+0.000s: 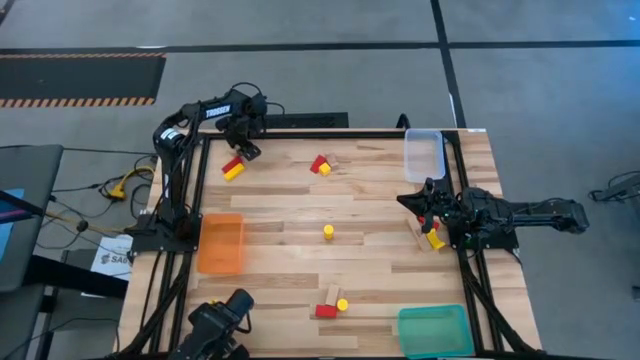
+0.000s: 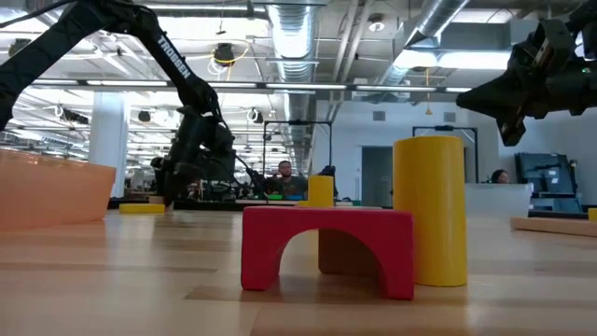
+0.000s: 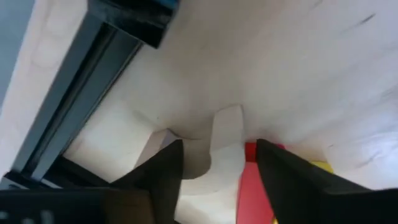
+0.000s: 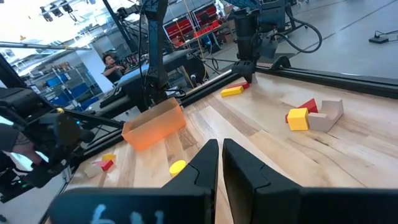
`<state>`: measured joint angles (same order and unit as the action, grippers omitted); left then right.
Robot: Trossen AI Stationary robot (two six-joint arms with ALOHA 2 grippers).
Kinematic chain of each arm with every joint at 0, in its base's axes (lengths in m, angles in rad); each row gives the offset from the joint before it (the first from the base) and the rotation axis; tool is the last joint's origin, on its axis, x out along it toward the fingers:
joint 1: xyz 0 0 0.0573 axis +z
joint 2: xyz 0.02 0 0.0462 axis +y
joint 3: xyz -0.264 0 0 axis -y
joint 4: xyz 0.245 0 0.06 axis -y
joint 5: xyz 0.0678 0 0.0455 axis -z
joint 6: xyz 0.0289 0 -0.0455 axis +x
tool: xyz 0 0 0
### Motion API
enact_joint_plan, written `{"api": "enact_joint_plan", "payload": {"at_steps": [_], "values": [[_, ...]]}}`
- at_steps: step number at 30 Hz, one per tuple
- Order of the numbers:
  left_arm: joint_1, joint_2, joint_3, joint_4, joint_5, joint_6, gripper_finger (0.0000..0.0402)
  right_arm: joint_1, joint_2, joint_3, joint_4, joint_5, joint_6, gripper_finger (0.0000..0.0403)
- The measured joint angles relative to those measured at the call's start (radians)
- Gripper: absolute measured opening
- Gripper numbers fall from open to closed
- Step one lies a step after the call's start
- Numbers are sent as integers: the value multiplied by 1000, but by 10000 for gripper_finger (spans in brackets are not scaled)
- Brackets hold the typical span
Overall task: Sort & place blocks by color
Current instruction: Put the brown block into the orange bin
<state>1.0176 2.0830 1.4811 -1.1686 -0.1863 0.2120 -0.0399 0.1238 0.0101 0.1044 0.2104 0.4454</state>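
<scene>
A pale wooden arch block [image 3: 221, 152] stands between the left gripper's [image 3: 219, 163] parted jaws, beside a red block [image 3: 252, 186]

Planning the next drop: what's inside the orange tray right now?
From above, the orange tray shows only its own floor, with no block inside. In the low view its near wall hides the interior, so that view confirms nothing.

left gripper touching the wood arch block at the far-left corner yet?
Cannot tell. In the left wrist view the left gripper straddles the wood arch block, but no clear contact or gap shows; the high view is too coarse.
</scene>
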Motion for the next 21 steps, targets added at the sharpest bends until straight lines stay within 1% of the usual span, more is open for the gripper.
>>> {"api": "enact_joint_plan", "payload": {"at_steps": [7, 8, 12, 17, 19, 21], "values": [[0, -1, 0, 15, 0, -10, 42, 0, 0, 0, 0, 0, 0, 49], [-2, -2, 0, 16, 0, -10, 28, 0, 0, 0, 0, 0, 0, 49], [-2, -23, 0, 34, 43, -11, 29, 0, 0, 0, 0, 0, 0, 49], [-8, -94, 18, 46, 91, -14, 40, 0, 0, 0, 0, 0, 0, 49], [-16, -137, 28, 50, 125, -19, 34, 0, 0, 0, 0, 0, 0, 49], [-28, -192, 27, 78, 193, -39, 32, 0, 0, 0, 0, 0, 0, 49]]}}
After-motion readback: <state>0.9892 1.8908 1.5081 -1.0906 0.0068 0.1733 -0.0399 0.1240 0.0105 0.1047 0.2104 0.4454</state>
